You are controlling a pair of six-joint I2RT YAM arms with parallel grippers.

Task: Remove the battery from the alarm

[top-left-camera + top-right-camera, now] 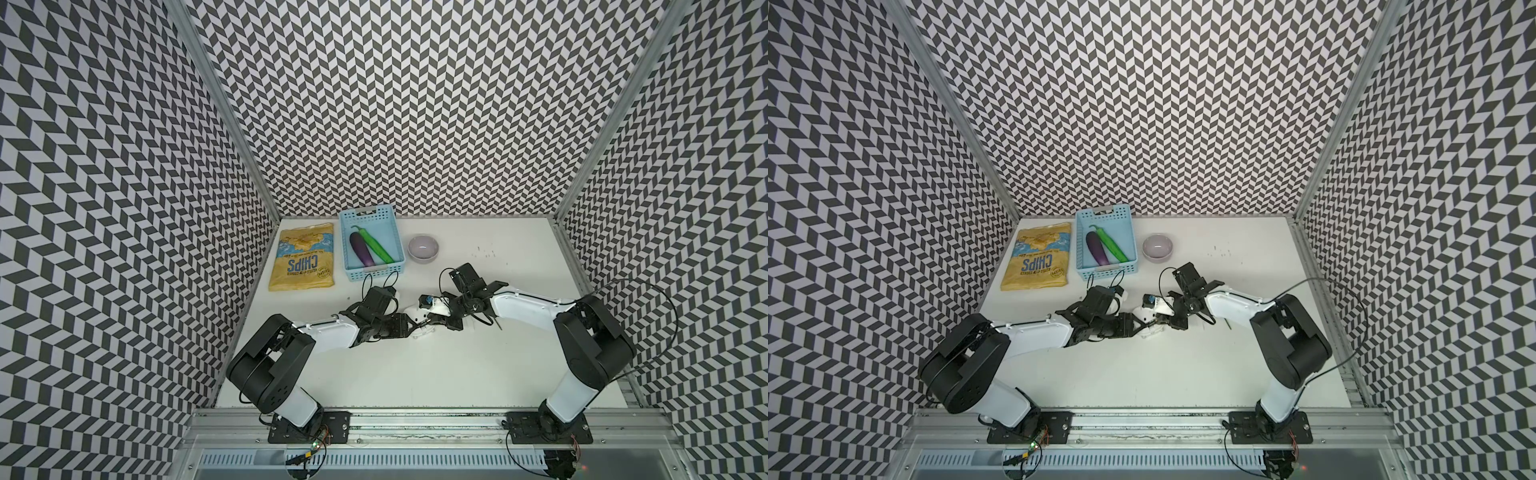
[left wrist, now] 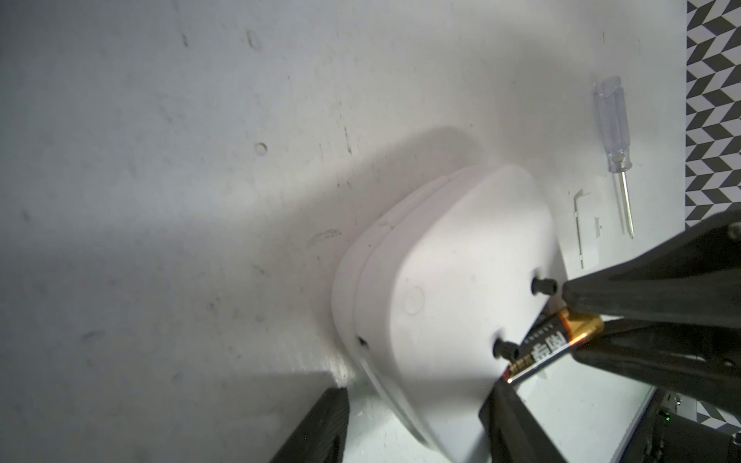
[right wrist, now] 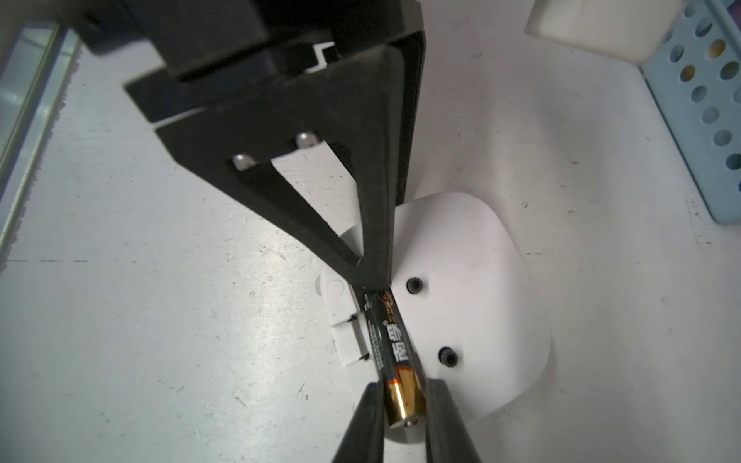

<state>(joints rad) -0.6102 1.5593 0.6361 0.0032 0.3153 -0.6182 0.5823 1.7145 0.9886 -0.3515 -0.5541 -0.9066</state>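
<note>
One big white worktop (image 1: 436, 374) carried the lot, and your left arm (image 1: 332, 332) and right arm (image 1: 532, 305) stretched in from either side to meet over its middle. Along the back edge you had a yellow chips bag (image 1: 302, 257) lying flat, a pale blue basket (image 1: 374, 273) just beside it with a purple eggplant (image 1: 360, 250) and a long green vegetable (image 1: 378, 245) inside, and a lilac bowl (image 1: 423, 248) near the basket's other side. Between the arms sat the alarm (image 3: 481, 304), its plain white back facing both wrist cameras. Your left gripper (image 2: 419, 389) had hold of it: jaws roughly half apart, clamped across the alarm's thickness, with one of the fingers (image 3: 361, 180) pressing on the back right at the end of the slot. A clear-handled screwdriver (image 2: 613, 148) lay on the worktop, apart from the alarm. Your right gripper (image 3: 405, 387) had its jaws narrowed right down onto the gold end of the battery (image 3: 387, 340). The battery itself lay along the slot in the alarm's back, dark end at that left finger's tip. Honestly couldn't tell whether it sat in the slot or just above it.
</note>
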